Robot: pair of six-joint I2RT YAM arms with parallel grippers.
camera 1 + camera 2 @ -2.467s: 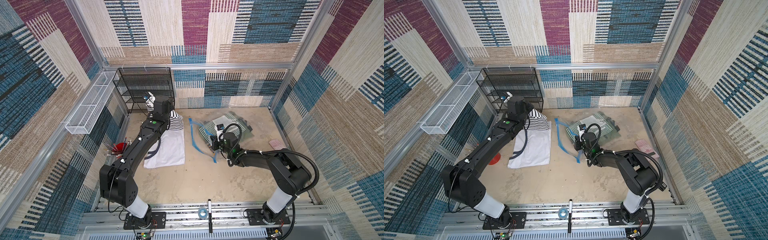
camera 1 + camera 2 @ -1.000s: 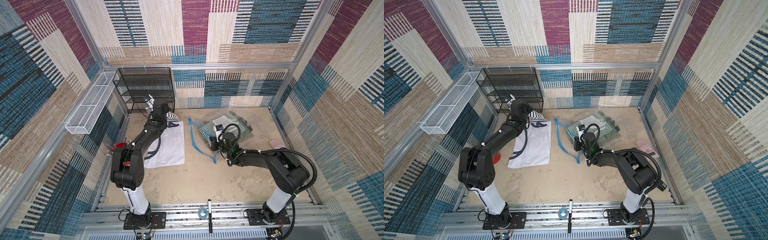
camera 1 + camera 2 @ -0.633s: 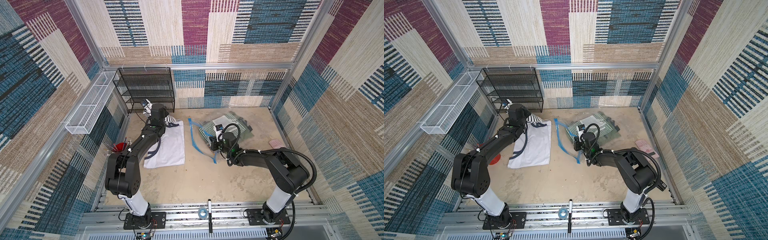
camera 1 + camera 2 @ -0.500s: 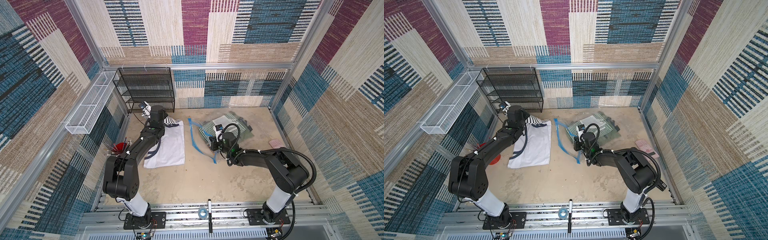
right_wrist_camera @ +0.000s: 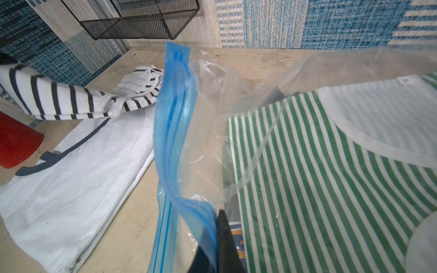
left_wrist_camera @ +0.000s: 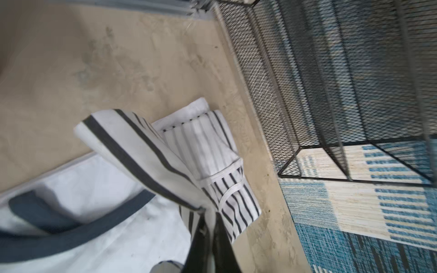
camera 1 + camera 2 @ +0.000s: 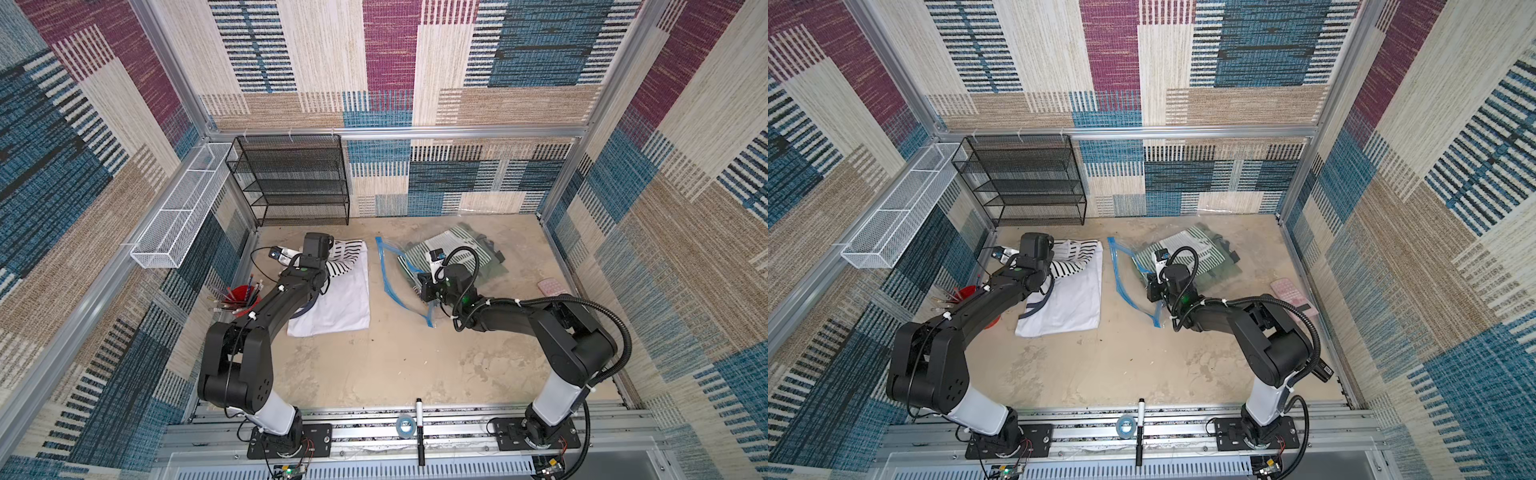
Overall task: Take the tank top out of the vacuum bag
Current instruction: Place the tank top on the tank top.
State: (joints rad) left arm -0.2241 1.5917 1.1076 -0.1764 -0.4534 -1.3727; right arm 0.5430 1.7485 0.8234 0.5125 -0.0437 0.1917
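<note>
The tank top [image 6: 208, 151], white with black stripes, lies outside the vacuum bag at the back left of the table in both top views [image 7: 347, 254] [image 7: 1077, 251]. My left gripper [image 6: 210, 211] is shut on one fold of it [image 7: 318, 249]. The vacuum bag [image 7: 457, 253] is clear plastic with a blue zip strip [image 5: 175, 118] and lies right of centre. My right gripper [image 5: 214, 227] is shut on that strip, holding it up off the table [image 7: 426, 291]. A green-striped garment [image 5: 307, 177] is still inside the bag.
A white garment with navy trim [image 7: 340, 299] lies under the tank top. A black mesh shelf [image 7: 299, 178] stands against the back wall and a white wire basket [image 7: 183, 208] hangs on the left wall. A red cup of pens [image 7: 241, 295] is by the left arm. A pink item [image 7: 550, 286] lies at the right edge.
My left arm has folded back and its wrist has come slightly toward the front, still holding the tank top. The right arm and the bag have not moved.
</note>
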